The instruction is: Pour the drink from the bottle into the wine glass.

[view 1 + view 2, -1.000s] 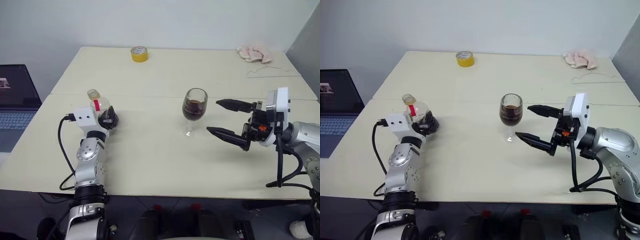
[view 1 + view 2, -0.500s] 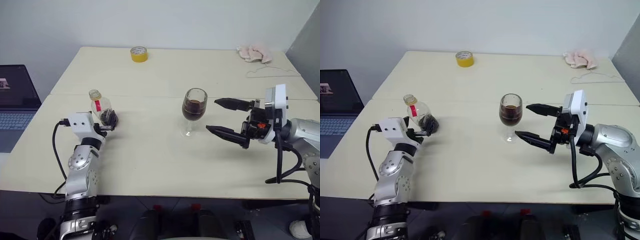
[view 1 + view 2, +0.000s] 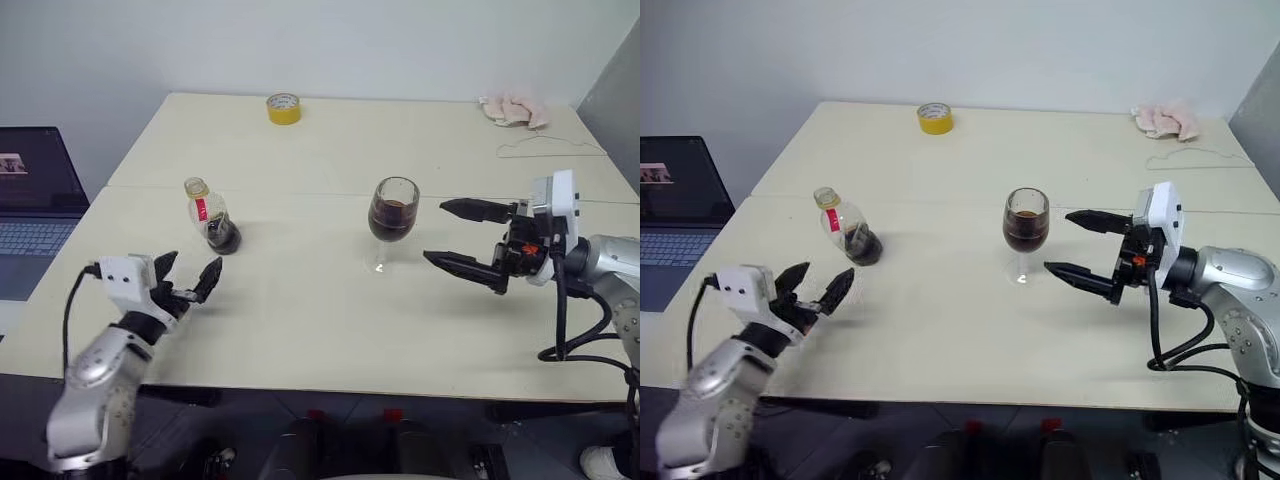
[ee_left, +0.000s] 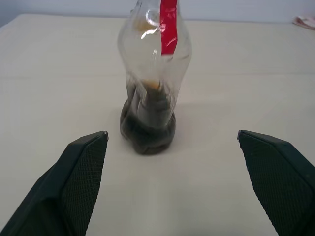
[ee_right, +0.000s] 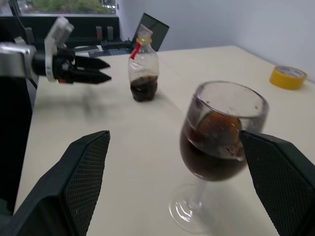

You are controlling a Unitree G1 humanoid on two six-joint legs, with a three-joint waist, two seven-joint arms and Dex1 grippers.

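Note:
The bottle (image 3: 210, 216) stands upright and alone on the left half of the table (image 3: 300, 310), with a red label strip and a little dark drink (image 4: 147, 132) at its bottom. My left gripper (image 3: 190, 268) is open and hangs near the front edge, a hand's width short of the bottle and pointing at it. The wine glass (image 3: 392, 215) stands mid-table, its bowl about half full of dark drink. Just right of the glass my right gripper (image 3: 437, 232) is open, with one finger higher than the other, and touches nothing. In the right wrist view the glass (image 5: 224, 142) is close, between the fingers' lines.
A yellow tape roll (image 3: 283, 107) lies at the table's far edge. A pink cloth (image 3: 515, 108) and a thin wire hanger (image 3: 548, 148) lie at the far right. An open laptop (image 3: 35, 200) sits beyond the table's left side.
My left gripper has let go of the bottle and drawn back toward the table's front edge, and the bottle stays standing. The right gripper has hardly moved.

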